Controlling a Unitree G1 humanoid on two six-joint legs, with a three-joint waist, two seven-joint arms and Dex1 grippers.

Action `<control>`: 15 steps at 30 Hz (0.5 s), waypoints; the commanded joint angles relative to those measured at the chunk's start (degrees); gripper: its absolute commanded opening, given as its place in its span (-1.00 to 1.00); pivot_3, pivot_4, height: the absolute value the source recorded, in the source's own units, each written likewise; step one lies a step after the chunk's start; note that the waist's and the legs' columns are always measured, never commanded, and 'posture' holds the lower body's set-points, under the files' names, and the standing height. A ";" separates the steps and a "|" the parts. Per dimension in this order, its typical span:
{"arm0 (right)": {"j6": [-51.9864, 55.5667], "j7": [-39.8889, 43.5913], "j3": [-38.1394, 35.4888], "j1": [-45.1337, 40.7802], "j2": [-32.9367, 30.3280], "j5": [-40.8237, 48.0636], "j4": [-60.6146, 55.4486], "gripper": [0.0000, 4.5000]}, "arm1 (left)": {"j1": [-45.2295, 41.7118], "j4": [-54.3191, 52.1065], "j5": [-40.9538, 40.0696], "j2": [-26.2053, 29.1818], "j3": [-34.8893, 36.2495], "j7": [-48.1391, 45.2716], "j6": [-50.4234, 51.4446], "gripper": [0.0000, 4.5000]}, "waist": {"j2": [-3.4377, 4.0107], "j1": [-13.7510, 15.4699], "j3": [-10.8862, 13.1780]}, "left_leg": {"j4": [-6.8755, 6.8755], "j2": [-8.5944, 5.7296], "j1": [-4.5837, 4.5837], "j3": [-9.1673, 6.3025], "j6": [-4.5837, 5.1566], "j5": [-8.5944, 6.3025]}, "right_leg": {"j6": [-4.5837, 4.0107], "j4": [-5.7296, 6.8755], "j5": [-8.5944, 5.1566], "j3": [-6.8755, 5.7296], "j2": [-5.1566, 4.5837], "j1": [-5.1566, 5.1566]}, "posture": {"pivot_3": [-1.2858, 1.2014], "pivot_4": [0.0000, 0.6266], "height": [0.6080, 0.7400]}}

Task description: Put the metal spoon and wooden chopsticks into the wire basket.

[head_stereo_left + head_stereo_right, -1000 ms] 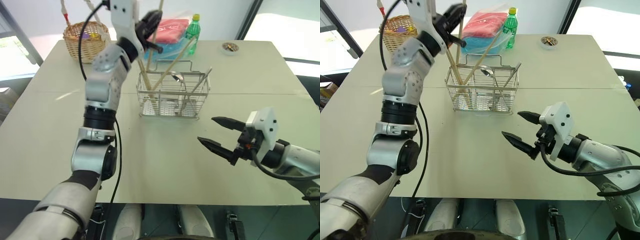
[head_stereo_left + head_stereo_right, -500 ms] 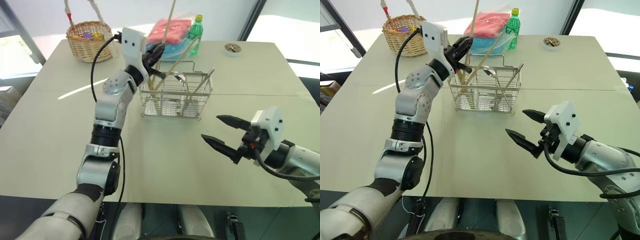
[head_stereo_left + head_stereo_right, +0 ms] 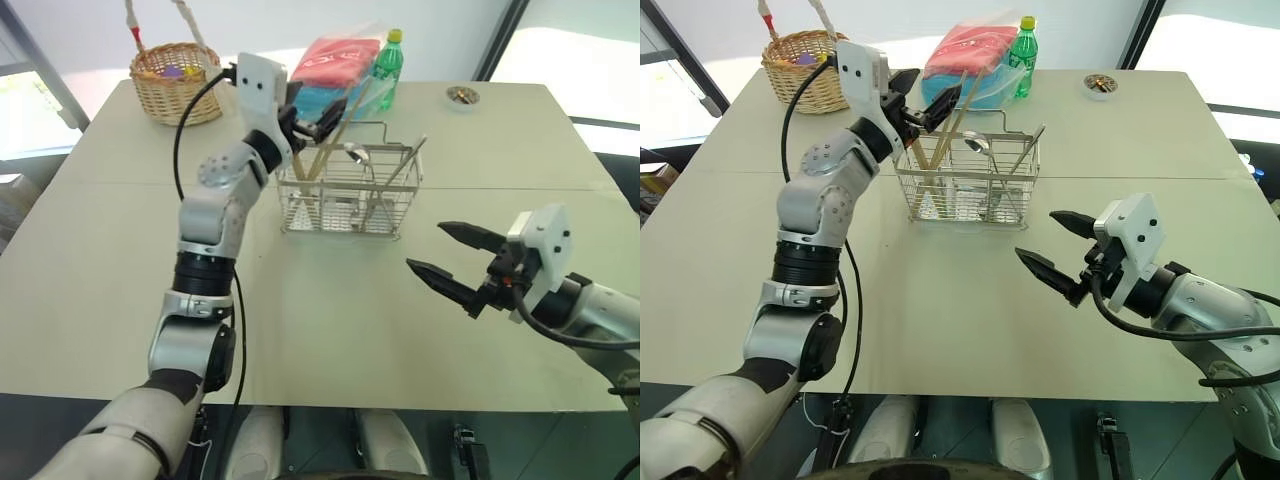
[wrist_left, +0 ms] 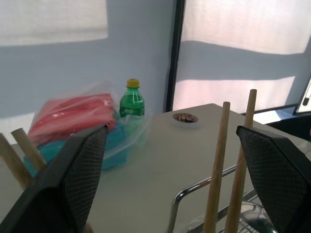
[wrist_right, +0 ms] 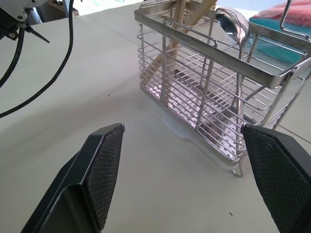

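The wire basket [image 3: 350,196] stands mid-table. Several wooden chopsticks [image 3: 318,152] lean in its left end, tips above the rim. The metal spoon [image 3: 353,153] stands inside it, bowl up, and is also seen at the rim in the right wrist view as the spoon [image 5: 232,24]. My left gripper [image 3: 310,117] hovers open over the basket's left end. Two chopsticks [image 4: 216,170] rise between its spread fingers, close to one finger [image 4: 272,170]. My right gripper [image 3: 427,247] hangs open and empty over the table, in front and to the right of the basket [image 5: 204,87].
A round wicker basket [image 3: 178,80] sits at the far left corner. Behind the wire basket lie a red and blue bag [image 3: 335,65] and a green bottle [image 3: 386,62]. A small dish [image 3: 460,95] is far right. A straight metal utensil [image 3: 405,165] leans in the basket.
My left gripper sank toward the basket and opened, letting go of the chopstick it held upright. That stick now leans in the basket. The right gripper stayed put.
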 commanded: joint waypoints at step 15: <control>-6.04 8.35 0.42 -6.32 -2.71 -5.65 10.52 0.78 | 12.47 -17.89 -13.44 32.27 4.67 -31.43 13.60 0.98 | 0.03 -0.15 0.01 | -0.09 0.21 0.03 0.01 -0.01 0.00 | -0.01 -0.01 -0.01 0.00 -0.02 -0.01 | 0.03 -0.52 1.00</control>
